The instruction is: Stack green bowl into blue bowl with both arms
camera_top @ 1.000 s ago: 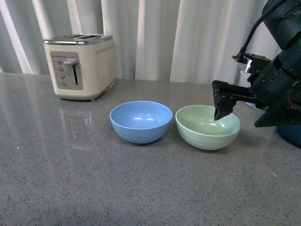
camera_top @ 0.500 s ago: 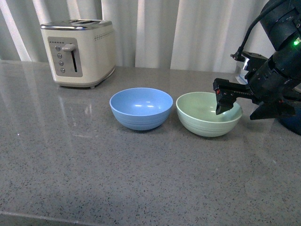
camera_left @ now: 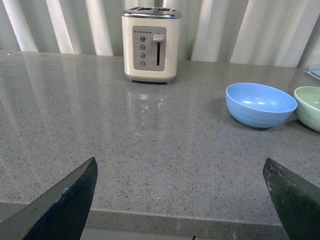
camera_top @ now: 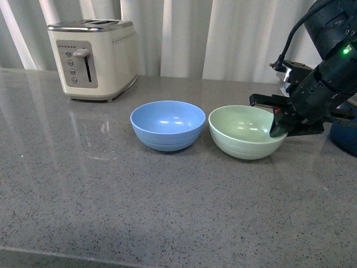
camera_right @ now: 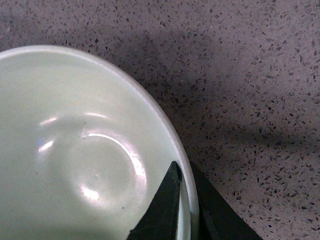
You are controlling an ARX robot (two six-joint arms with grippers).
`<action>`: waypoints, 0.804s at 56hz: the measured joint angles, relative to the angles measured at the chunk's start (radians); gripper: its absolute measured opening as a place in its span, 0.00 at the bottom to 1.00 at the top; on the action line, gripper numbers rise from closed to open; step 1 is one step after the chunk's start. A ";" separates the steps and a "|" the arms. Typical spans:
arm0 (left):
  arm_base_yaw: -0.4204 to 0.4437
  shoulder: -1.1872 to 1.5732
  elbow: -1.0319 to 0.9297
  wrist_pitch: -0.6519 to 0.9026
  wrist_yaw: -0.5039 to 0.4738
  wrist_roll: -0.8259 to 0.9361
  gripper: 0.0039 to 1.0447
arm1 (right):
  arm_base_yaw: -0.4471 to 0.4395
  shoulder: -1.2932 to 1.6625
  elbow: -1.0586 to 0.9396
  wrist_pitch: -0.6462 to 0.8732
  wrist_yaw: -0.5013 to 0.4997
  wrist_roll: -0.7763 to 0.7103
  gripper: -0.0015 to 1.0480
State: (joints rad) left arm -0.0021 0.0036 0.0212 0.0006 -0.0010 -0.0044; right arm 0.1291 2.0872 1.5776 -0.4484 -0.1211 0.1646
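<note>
Slippage is my first worry. My right gripper [camera_top: 277,129] straddles the right-hand rim of the green bowl [camera_top: 245,137], one finger inside the wall and the other outside. In the wrist view the fingers [camera_right: 165,210] have the rim between them with hardly any gap, but I cannot tell whether they press on it yet.

The bowl sits upright on the grey countertop [camera_top: 167,223], close beside the blue bowl [camera_top: 167,125] with a narrow gap between the rims.

A hold on one edge of a thin, smooth wall would likely let the bowl hang down from the pinch once lifted, and it could pivot or slide out. If I carry it across too low, its drooping side may strike the blue rim and shove that bowl away.

Nothing steadies the blue bowl. My left gripper [camera_left: 180,161] has its fingers spread wide, holds nothing, and is well back from both bowls. An off-centre release could leave the green bowl perched crooked.
</note>
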 joint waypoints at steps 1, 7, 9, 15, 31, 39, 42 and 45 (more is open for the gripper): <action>0.000 0.000 0.000 0.000 0.000 0.000 0.94 | 0.000 0.000 0.000 0.001 -0.002 0.002 0.02; 0.000 0.000 0.000 0.000 0.000 0.000 0.94 | -0.004 -0.009 0.000 0.004 -0.005 0.000 0.01; 0.000 0.000 0.000 0.000 0.000 0.000 0.94 | -0.007 -0.013 -0.002 0.005 -0.005 -0.003 0.01; 0.000 0.000 0.000 0.000 0.000 0.000 0.94 | -0.015 -0.021 -0.006 0.005 -0.003 -0.008 0.01; 0.000 0.000 0.000 0.000 0.000 0.000 0.94 | -0.035 -0.083 -0.005 0.003 -0.010 -0.029 0.01; 0.000 0.000 0.000 0.000 0.000 0.000 0.94 | -0.021 -0.109 0.033 -0.011 -0.040 -0.031 0.01; 0.000 0.000 0.000 0.000 0.000 0.000 0.94 | -0.006 -0.113 0.056 -0.019 -0.052 -0.034 0.01; 0.000 0.000 0.000 0.000 0.000 0.000 0.94 | 0.007 -0.113 0.071 -0.023 -0.060 -0.036 0.01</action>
State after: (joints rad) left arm -0.0021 0.0036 0.0212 0.0006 -0.0010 -0.0044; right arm 0.1360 1.9747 1.6485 -0.4717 -0.1806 0.1284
